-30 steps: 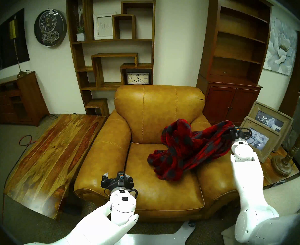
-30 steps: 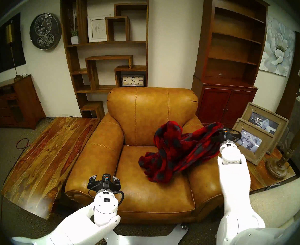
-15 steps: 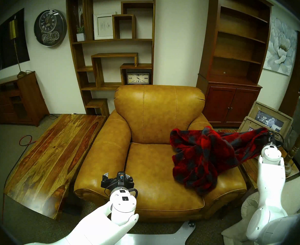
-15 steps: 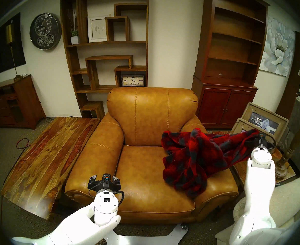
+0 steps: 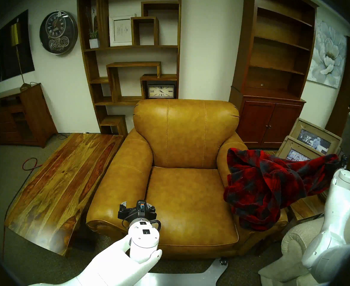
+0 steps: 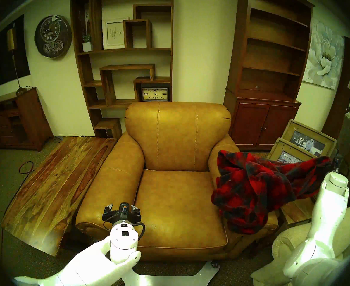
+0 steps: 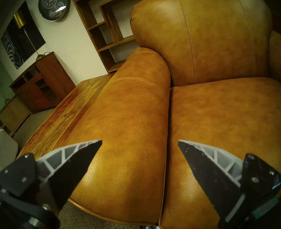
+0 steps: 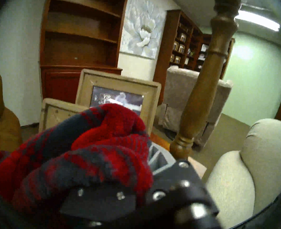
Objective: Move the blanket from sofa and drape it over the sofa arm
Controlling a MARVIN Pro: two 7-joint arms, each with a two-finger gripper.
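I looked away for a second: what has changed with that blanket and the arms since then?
The right gripper, shut on the blanket, pulled it off the seat toward the view's right; it now lies bunched over the sofa arm, one end stretched out to the gripper. The left gripper stayed open and still near the sofa front.

Red-black plaid blanket (image 5: pixel 273 184) lies bunched across the tan sofa arm (image 5: pixel 229 153).

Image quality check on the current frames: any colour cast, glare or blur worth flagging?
Head stereo right: yellow-green cast that head stereo left lacks. Both head views: left arm's white wrist blown out, with haze over the wooden table's near corner. Right wrist: near gripper body soft; blanket fairly sharp. Left wrist: sharp, mild sheen on sofa.
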